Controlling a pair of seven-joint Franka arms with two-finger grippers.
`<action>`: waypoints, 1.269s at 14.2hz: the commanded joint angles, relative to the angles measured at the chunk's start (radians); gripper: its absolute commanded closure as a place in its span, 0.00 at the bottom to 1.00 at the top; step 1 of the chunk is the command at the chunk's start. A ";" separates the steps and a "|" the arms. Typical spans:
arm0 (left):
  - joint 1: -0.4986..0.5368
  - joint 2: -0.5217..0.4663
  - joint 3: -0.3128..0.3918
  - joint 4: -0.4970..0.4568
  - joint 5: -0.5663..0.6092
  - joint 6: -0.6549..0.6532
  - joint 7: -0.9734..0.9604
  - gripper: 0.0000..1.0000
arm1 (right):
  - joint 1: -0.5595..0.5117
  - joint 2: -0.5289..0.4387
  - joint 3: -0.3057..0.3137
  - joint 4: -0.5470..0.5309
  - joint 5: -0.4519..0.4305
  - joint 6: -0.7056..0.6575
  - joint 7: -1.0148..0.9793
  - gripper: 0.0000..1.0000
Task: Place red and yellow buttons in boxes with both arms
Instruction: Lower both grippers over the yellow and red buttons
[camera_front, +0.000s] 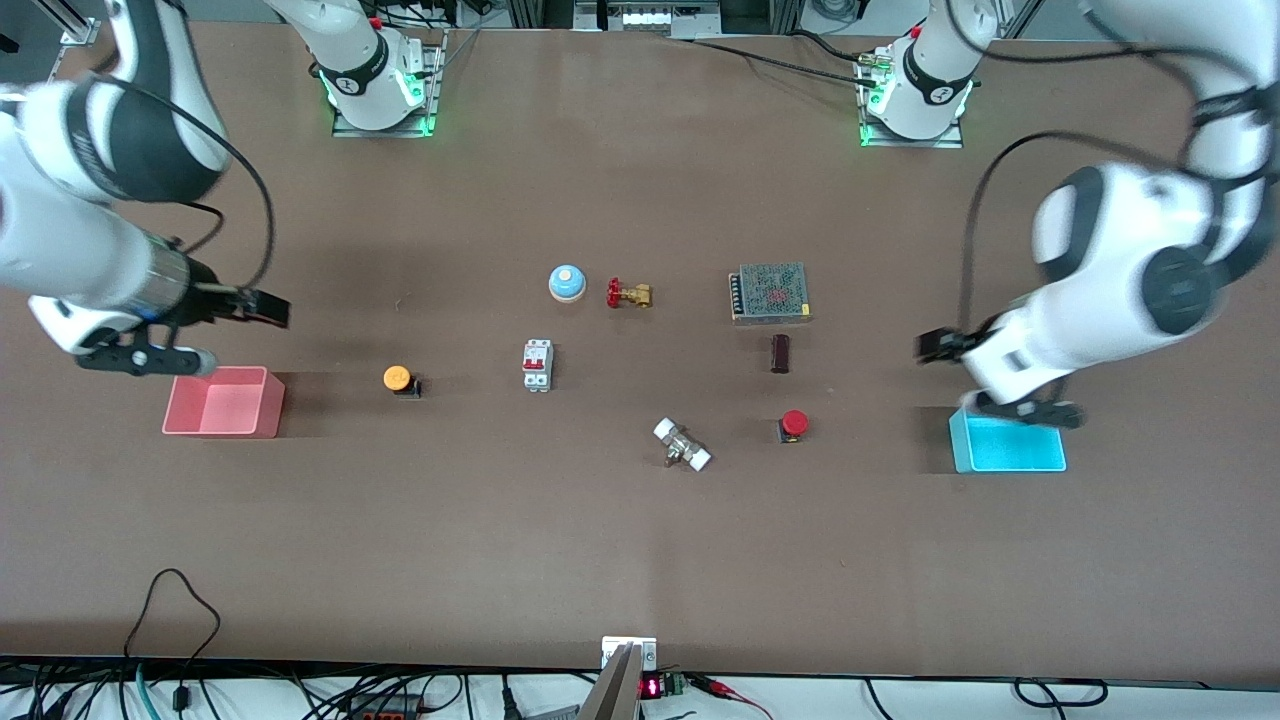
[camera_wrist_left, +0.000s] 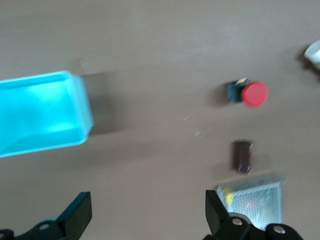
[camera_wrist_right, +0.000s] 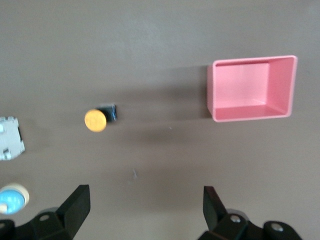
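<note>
The yellow button stands on the table between the pink-red box and a white breaker. The red button stands toward the left arm's end, apart from the cyan box. Both boxes are empty. My right gripper hangs open and empty over bare table by the pink box. Its wrist view shows the yellow button, the pink box and the open gripper. My left gripper hangs open and empty over bare table by the cyan box. Its wrist view shows the red button, the cyan box and the open gripper.
Mid-table stand a blue dome bell, a brass valve with a red handle, a white circuit breaker, a mesh-topped power supply, a dark cylinder and a white-ended fitting.
</note>
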 joint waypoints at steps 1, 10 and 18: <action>-0.083 0.111 0.007 0.154 -0.016 0.005 -0.064 0.00 | 0.053 0.011 -0.002 -0.102 0.007 0.153 0.093 0.00; -0.239 0.364 0.027 0.193 0.010 0.312 -0.306 0.00 | 0.050 0.143 0.096 -0.211 -0.077 0.454 0.129 0.00; -0.245 0.430 0.027 0.193 0.036 0.341 -0.354 0.46 | 0.038 0.218 0.097 -0.208 -0.114 0.554 0.132 0.00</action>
